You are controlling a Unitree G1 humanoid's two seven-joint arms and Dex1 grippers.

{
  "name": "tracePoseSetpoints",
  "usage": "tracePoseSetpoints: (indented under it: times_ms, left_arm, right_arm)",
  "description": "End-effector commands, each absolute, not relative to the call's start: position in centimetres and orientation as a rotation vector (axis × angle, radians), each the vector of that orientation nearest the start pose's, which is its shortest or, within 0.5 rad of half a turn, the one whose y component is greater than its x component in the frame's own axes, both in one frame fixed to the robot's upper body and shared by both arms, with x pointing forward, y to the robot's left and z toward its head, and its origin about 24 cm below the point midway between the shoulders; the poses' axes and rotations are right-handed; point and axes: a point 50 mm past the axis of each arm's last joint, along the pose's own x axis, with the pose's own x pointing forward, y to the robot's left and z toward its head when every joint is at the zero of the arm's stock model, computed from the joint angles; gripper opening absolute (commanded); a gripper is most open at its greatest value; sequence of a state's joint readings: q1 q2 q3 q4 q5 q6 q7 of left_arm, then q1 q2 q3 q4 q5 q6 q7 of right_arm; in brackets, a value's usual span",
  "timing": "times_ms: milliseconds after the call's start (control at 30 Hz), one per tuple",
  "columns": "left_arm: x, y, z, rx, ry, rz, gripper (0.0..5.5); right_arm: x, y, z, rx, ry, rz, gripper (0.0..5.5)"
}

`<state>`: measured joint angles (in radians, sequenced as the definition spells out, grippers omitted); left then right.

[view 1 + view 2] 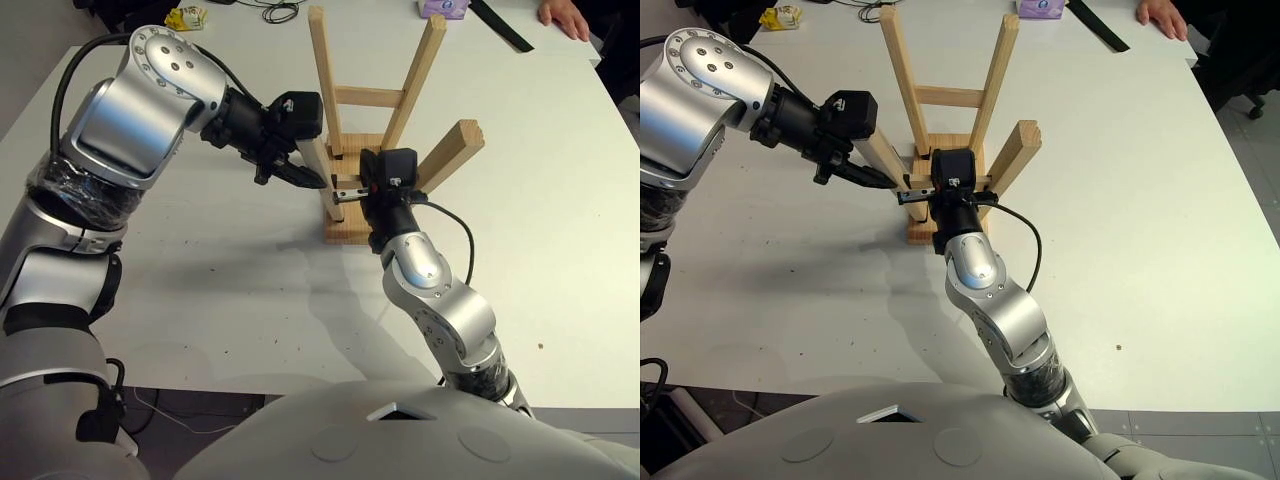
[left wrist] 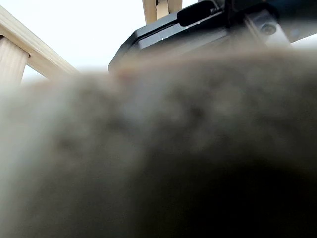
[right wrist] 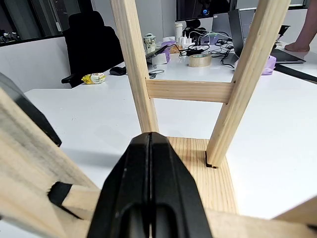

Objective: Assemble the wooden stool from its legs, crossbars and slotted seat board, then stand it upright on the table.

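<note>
The stool [image 1: 400,110] sits upside down near the middle of the white table [image 1: 540,230]. Its seat board [image 1: 345,233] lies flat on the surface, two legs stand upright from it with a crossbar [image 1: 370,97] joining them, and a nearer pair of legs leans outward. The right pincer [image 3: 150,141] is closed tight, tips pressed together with nothing between them, and sits above the seat board between the nearer legs. The left pincer [image 1: 303,175] is right at the nearer left leg [image 1: 318,158], and I cannot tell whether it grips that leg.
</note>
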<state>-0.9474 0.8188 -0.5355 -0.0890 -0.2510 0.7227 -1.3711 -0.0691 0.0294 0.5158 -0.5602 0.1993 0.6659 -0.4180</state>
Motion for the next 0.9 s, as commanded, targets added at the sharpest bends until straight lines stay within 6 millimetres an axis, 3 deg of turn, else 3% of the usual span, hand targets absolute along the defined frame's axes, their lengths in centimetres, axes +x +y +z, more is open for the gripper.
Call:
tracePoseSetpoints:
  times_ms: [33,167,333,367,400,600,733,900]
  left_arm:
    - [28.4,12.9,15.6,0.723,0.773,-1.551,2.05]
    - [28.6,12.0,15.6,0.67,0.734,-1.531,2.05]
    - [28.8,10.6,17.6,0.495,0.584,-1.525,2.05]
    - [28.7,10.8,17.7,0.478,0.572,-1.513,2.05]
    - [28.5,11.1,17.8,0.461,0.566,-1.509,2.42]
    - [29.1,13.2,19.0,0.41,0.452,-1.299,3.38]
    - [28.3,14.8,19.4,0.388,0.397,-1.226,3.38]
    - [25.9,16.1,20.2,0.184,0.301,-1.2,3.38]
  right_arm:
    - [20.7,-0.6,11.0,0.266,0.258,0.267,0.0]
    - [20.9,-0.6,10.9,0.256,0.251,0.287,0.0]
    - [21.1,-1.2,11.0,0.232,0.217,0.32,0.0]
    - [21.1,-1.5,11.1,0.228,0.209,0.324,0.0]
    - [21.2,-1.7,11.3,0.226,0.197,0.329,0.0]
    - [21.1,-2.8,12.3,0.219,0.144,0.364,0.0]
    - [21.1,-4.2,12.4,0.189,0.132,0.361,0.0]
    - [21.8,-6.1,14.9,0.182,0.013,0.399,0.0]
